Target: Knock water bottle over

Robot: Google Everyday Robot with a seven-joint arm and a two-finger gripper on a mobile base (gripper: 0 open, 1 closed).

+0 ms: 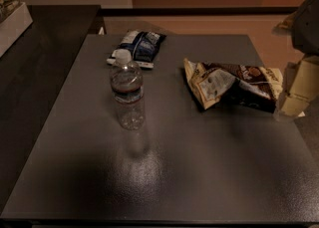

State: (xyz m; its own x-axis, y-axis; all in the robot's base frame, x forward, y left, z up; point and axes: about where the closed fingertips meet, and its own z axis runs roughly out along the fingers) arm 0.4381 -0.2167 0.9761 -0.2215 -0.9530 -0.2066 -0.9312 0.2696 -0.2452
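A dark grey table [199,172] is filling most of the view, with orange-brown floor lying beyond its far edge and a black counter [40,62] running along its 9 o'clock side. A white box [12,20] is sitting on that counter at the far left.

The water bottle [127,92] is standing upright on the table, at about 10 o'clock from the table's centre. Its long axis is running vertically, its white cap is pointing up and its base is resting flat on the surface. A thin dark band is circling its middle. The body is showing clear, and how much water it is holding cannot be told.

A blue-and-white snack bag [142,45] is lying flat at the bottle's 12 o'clock, near it and further back. A brown-and-cream snack bag [234,82] is lying crumpled at the bottle's 3 o'clock, well apart from it. What either bag is holding is hidden.

The gripper [296,92] is hanging at the table's 3 o'clock edge, just beside the right end of the brown-and-cream bag and well apart from the bottle. It is released.
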